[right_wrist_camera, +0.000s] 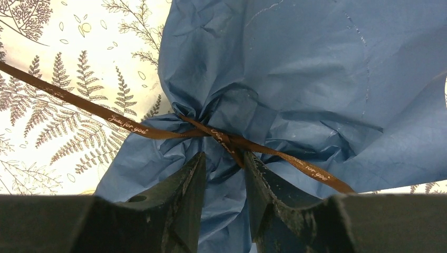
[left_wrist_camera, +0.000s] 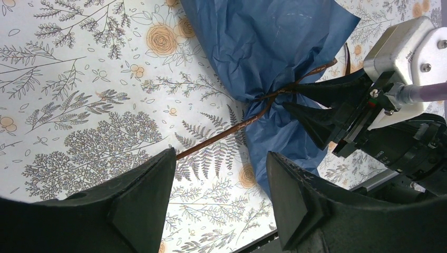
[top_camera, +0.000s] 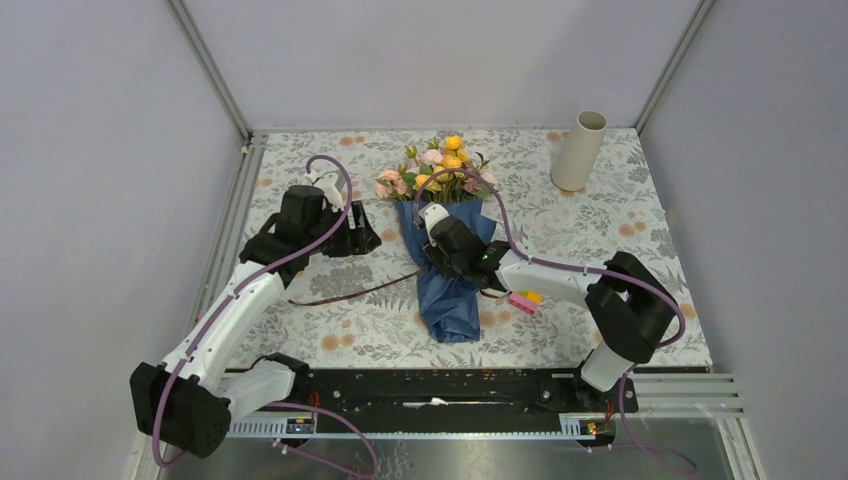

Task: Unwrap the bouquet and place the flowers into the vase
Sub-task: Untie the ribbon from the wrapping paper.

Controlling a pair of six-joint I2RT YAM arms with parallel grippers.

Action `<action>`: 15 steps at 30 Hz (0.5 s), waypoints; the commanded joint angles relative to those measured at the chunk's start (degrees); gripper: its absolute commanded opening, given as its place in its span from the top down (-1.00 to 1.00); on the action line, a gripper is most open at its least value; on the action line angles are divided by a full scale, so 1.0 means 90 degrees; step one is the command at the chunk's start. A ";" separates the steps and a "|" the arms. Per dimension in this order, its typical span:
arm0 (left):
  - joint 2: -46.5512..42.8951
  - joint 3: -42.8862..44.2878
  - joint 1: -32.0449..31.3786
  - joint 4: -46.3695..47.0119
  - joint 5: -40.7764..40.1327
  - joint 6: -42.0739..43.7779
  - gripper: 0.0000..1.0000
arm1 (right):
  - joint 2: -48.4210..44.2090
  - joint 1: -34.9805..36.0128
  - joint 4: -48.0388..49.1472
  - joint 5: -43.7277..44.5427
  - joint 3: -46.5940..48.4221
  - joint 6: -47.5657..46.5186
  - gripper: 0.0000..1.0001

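Floral-print cloth (top_camera: 610, 240) over desk (top_camera: 665, 348), boxed by pale grey walls (top_camera: 110, 150) on three sides, metal rails (top_camera: 690, 392) along near and left edges. Right jaws part-way apart, tips astride knot of dark brown ribbon (right_wrist_camera: 221, 138), against crinkled blue paper (right_wrist_camera: 316, 79) of bouquet (top_camera: 452, 305); no clear clamp on either. Left jaws wide apart, nothing between, hovering over bare cloth just left of bouquet, above loose ribbon tail trailing leftward. Bouquet lying mid-desk, ribbon tied, yellow, pink and cream flowers (top_camera: 440, 165) pointing to far wall. Open cloth on both sides and toward near rail. Stems hidden inside paper; bouquet waist covered from above by right arm (top_camera: 560, 280). Small pink-and-yellow item (top_camera: 525, 298) under that arm, kind unclear. Tall beige cylindrical vase (top_camera: 579, 150) upright at far right corner, close to wall, well apart from bouquet.
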 commanded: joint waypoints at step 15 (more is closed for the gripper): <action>-0.0287 -0.0270 0.0039 0.0534 0.0652 -0.0101 -0.34 | -0.0434 0.0056 0.0413 0.0888 -0.0123 0.0129 1.00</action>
